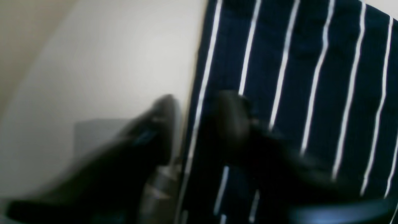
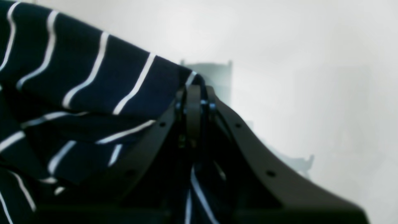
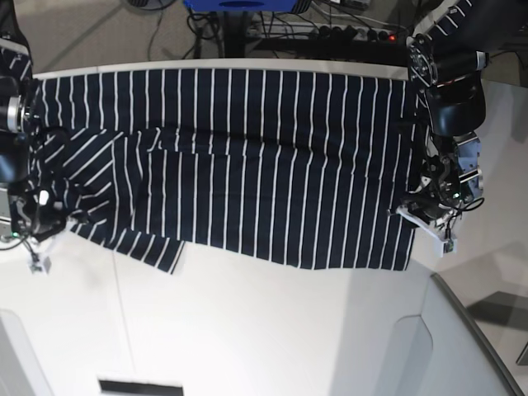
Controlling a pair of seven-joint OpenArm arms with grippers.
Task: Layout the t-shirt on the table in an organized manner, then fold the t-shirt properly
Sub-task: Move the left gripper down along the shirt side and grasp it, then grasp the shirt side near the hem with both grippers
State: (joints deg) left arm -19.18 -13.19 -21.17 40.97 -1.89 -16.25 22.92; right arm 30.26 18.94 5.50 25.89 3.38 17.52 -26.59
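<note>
The dark navy t-shirt (image 3: 247,165) with thin white stripes lies spread across the far half of the white table (image 3: 247,330). Its sleeve end on the base view's left is rumpled. There my right gripper (image 3: 37,205) is shut on a fold of the t-shirt (image 2: 93,77), and the closed fingertips (image 2: 192,96) pinch the cloth's edge. On that view's right, my left gripper (image 3: 429,208) sits at the shirt's side edge. The left wrist view is blurred. In it the left gripper (image 1: 196,121) is open, with one finger over the bare table (image 1: 93,62) and the other over the t-shirt (image 1: 295,62).
Cables and a power strip (image 3: 355,33) lie on the floor beyond the table's far edge, next to a blue base (image 3: 239,4). The table's curved edge (image 3: 470,322) runs down the lower right. A dark slot (image 3: 140,386) sits at the near edge.
</note>
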